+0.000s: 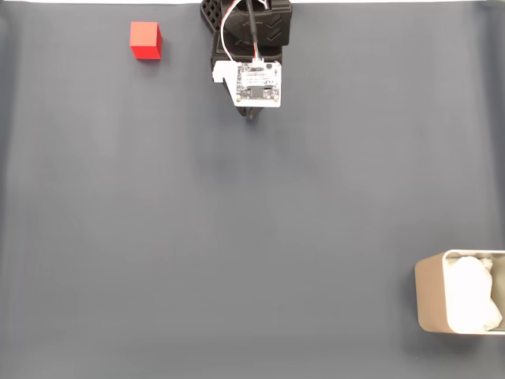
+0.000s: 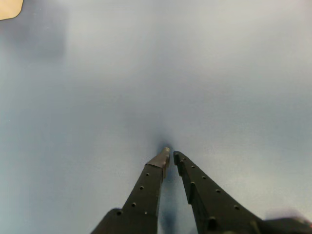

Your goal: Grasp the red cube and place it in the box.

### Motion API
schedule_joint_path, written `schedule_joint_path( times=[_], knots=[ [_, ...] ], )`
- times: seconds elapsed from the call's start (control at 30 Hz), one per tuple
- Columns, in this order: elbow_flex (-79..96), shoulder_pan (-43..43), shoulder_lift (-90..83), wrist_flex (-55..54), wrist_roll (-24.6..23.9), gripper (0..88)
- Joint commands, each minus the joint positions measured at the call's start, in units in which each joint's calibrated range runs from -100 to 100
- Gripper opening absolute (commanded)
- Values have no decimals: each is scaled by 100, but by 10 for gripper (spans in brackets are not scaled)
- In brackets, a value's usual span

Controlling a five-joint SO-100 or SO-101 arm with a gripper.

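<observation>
Fixed view: red cube [image 1: 145, 40] sits on the dark grey bench [image 1: 237, 253] near the top left, well apart from the arm [image 1: 252, 47] at top centre. A white circuit board [image 1: 257, 83] rides on the arm. The box [image 1: 432, 296], tan walls with white lining, sits at the lower right edge, partly cut off, far from the cube.

Wrist view: pincer [image 2: 170, 155] comes in from the bottom, black fingers [image 2: 146, 187] nearly together, tips a sliver apart, gripping nothing, over bare bench. A tan corner of the box shows at top left.
</observation>
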Motion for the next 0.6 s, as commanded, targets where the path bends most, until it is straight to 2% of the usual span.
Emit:
schedule_joint_path(
  times=[0.0,0.33,0.57],
  knots=[
    [45,-21,0,-498,-15,0],
    [-922,1,546,-1613,44,0],
    [-2911,-35,1976,-1728,-5,2]
  ],
)
